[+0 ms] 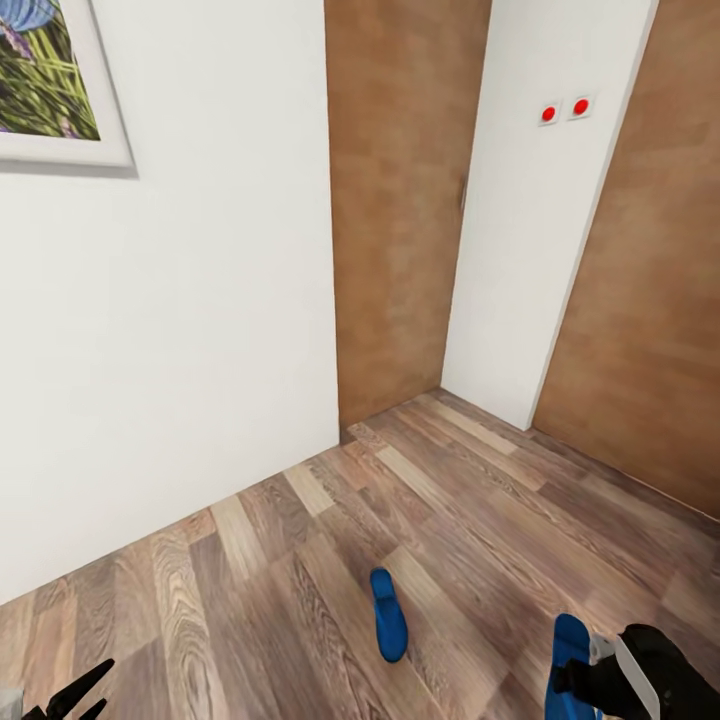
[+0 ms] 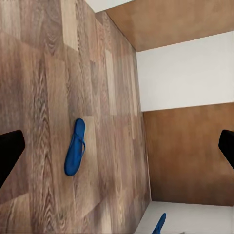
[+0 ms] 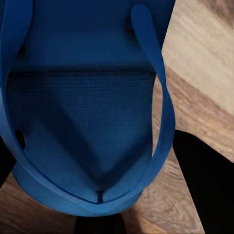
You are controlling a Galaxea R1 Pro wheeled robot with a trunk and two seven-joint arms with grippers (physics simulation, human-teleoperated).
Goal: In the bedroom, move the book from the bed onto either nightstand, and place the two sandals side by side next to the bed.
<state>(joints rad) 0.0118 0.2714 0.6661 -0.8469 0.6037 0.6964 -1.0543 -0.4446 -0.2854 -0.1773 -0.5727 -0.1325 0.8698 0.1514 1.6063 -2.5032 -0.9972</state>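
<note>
- Blue against the wood planks: my right gripper is clamped on one sandal, its toe strap wrapped close around the fingers in the right wrist view.
- The second sandal lies flat on the floor, just to the left of that gripper, long axis pointing away from me.
- My left gripper hangs spread and empty, further from it.
</note>
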